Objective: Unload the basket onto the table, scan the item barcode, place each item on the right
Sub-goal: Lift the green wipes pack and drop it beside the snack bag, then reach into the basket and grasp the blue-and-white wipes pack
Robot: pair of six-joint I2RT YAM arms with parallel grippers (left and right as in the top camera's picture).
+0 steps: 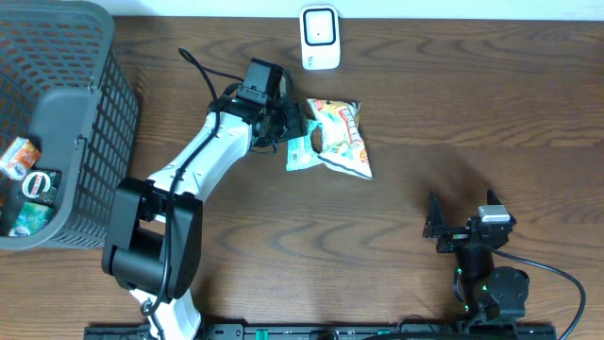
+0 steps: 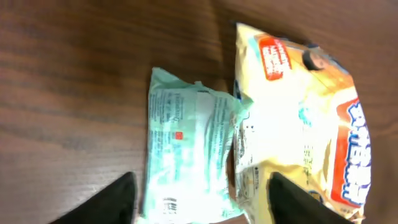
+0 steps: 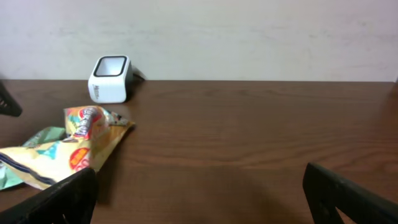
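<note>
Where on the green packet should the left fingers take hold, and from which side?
Probably its free long edge, the one away from the yellow snack bag, coming down from above. The green packet lies flat on the table, and the bag seems to lie over its other edge, so a pinch there could catch both.

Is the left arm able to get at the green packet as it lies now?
Probably yes. The left gripper hangs open just at the green packet, nothing between them; the yellow snack bag overlaps only one edge.
</note>
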